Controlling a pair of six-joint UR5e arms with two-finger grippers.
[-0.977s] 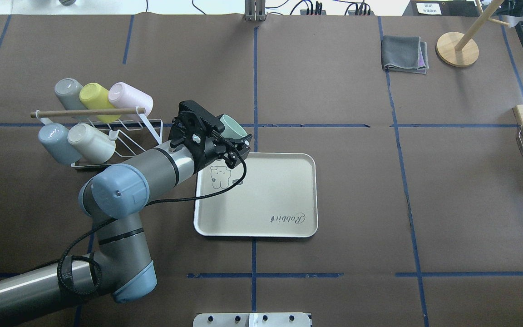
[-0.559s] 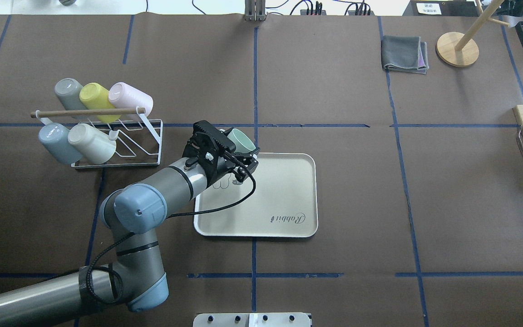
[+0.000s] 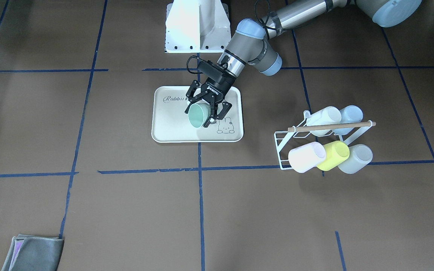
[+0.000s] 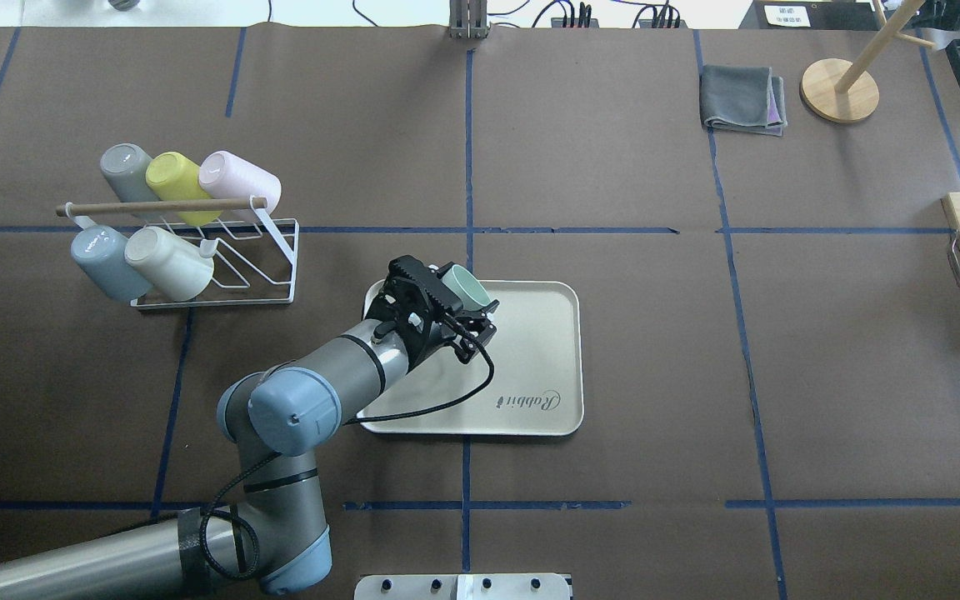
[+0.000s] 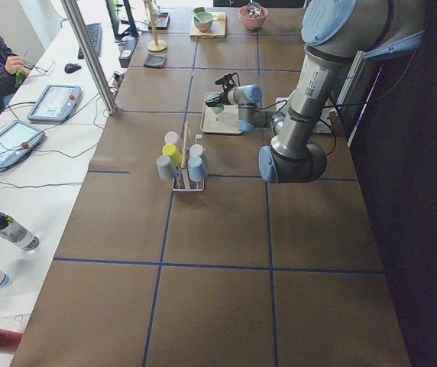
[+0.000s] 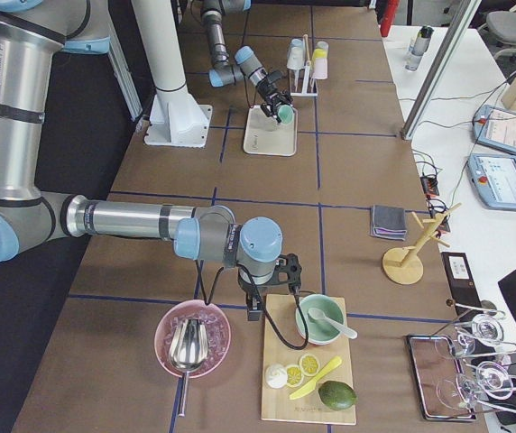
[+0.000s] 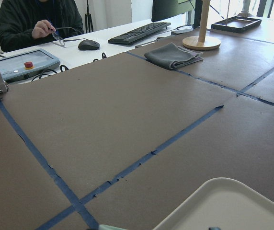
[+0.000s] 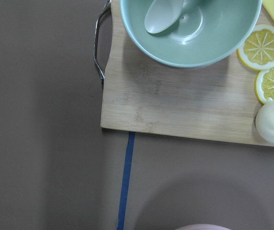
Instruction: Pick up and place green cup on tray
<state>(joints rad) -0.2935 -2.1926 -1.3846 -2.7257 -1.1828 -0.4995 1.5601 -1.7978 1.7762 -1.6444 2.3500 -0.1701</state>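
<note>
The pale green cup [image 4: 469,287] is held tilted, its mouth turned away from the robot, in my left gripper [image 4: 465,302], which is shut on it. It hangs over the middle of the cream tray [image 4: 530,350] with the "Rabbit" lettering. In the front-facing view the green cup [image 3: 196,114] sits between the left gripper's fingers [image 3: 202,110] over the middle of the tray [image 3: 171,128]. The left wrist view shows only a corner of the tray [image 7: 233,206]. My right gripper [image 6: 291,271] shows only in the exterior right view, over a wooden board; it is open.
A white wire rack [image 4: 267,258] left of the tray holds grey, lime, pink, pale blue and cream cups. A folded grey cloth [image 4: 742,98] and a wooden stand [image 4: 838,90] lie far right. The wooden board [image 8: 175,105] carries a green bowl [image 8: 189,28] and lemon slices.
My left arm has carried the green cup from beyond the tray's far left corner toward the robot and to the right, so that it now hangs over the tray.
</note>
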